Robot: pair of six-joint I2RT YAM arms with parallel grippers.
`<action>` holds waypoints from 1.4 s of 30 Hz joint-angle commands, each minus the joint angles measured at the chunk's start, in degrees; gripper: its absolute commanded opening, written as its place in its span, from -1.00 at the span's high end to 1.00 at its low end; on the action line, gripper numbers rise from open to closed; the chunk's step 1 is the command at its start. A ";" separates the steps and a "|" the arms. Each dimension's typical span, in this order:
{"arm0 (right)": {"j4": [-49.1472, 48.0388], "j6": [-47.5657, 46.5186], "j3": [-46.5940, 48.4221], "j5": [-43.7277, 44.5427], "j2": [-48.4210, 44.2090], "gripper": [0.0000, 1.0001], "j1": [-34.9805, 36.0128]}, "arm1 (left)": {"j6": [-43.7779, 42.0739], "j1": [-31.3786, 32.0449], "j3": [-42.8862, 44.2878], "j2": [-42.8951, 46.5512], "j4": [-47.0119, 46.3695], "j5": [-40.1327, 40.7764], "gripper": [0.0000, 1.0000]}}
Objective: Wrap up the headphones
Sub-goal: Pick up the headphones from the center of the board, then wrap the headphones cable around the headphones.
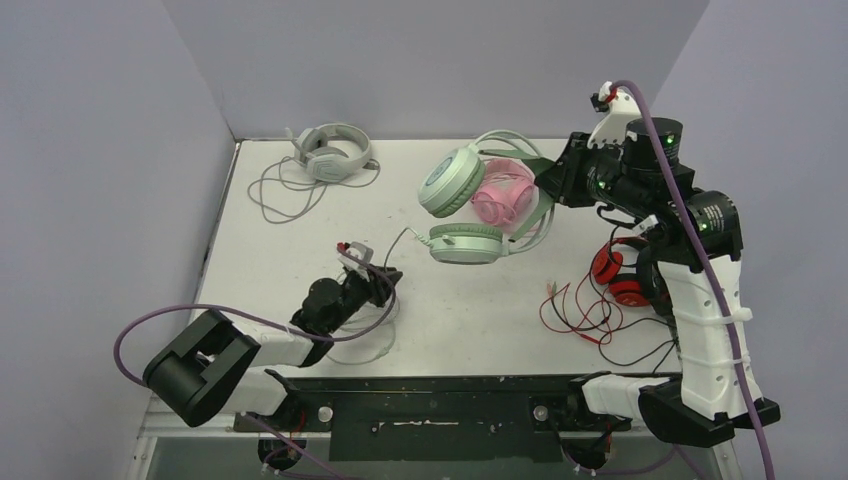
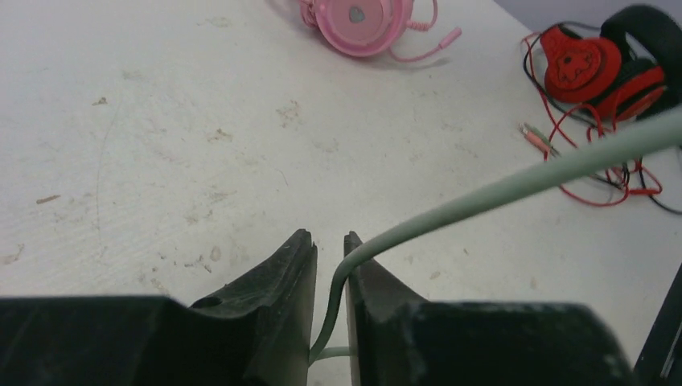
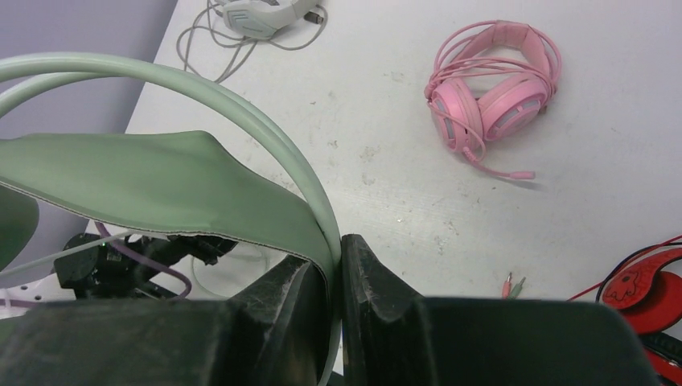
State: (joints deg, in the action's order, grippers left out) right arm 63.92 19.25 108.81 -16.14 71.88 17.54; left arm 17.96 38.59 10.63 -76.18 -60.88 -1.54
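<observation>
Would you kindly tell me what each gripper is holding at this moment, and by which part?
The right gripper holds the mint green headphones by the headband. The left gripper is pinched on their thin cable.

Pale grey-white padded over-ear headset point(image 1: 330, 152): lies at the table's far left corner, cups close together.
Its thin grey cable point(image 1: 285, 190): unwound, sprawled in loose loops beside the headset, near the left edge.
Mint green padded over-ear headset point(image 1: 450, 182): raised over the table's middle, held by its band, cups spread apart.
Thin mint green cable point(image 2: 499, 189): stretched from it toward the near left.
Pink padded over-ear headset point(image 3: 490, 88): rests on the table toward the far edge, cable coiled around band and cups.
</observation>
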 commanded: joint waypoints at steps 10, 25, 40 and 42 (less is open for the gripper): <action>-6.86 0.56 -18.96 8.57 -9.92 1.00 -0.57 | -1.07 -8.36 24.61 9.40 12.03 -8.23 1.00; -12.55 -2.60 -35.73 14.10 -10.68 1.00 11.17 | -20.39 -2.41 59.12 3.78 52.66 -21.49 1.00; -16.19 0.49 -41.47 32.44 -8.75 1.00 31.50 | -25.04 1.77 75.21 -7.47 73.37 -18.51 1.00; -18.58 1.13 -42.91 34.84 -8.59 1.00 31.52 | -24.46 2.28 76.22 -7.92 74.07 -17.97 1.00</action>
State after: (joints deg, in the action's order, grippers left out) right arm 52.82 17.41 67.16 11.66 63.05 48.82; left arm -6.09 40.18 81.82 -84.90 11.86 -21.23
